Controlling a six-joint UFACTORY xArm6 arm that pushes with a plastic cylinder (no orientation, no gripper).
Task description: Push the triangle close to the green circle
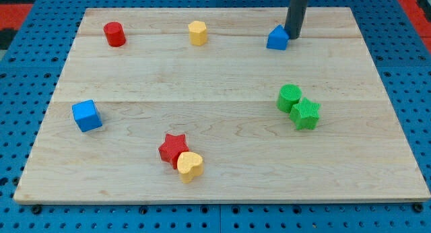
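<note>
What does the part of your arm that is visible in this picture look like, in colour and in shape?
Only a straight rod shows, entering from the view's top edge. It is dark grey to black, round like a cylinder, smooth and plain, with no visible cables, markings or labels. It ends in my tip, right beside the blue triangle on its right side. The rest of the arm is out of frame.

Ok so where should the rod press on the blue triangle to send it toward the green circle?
Press the blue triangle on its upper face, coming from the view's top. The green circle lies toward the view's bottom, slightly right. My tip sits at the triangle's right edge, so it likely needs to shift up and left first.
</note>
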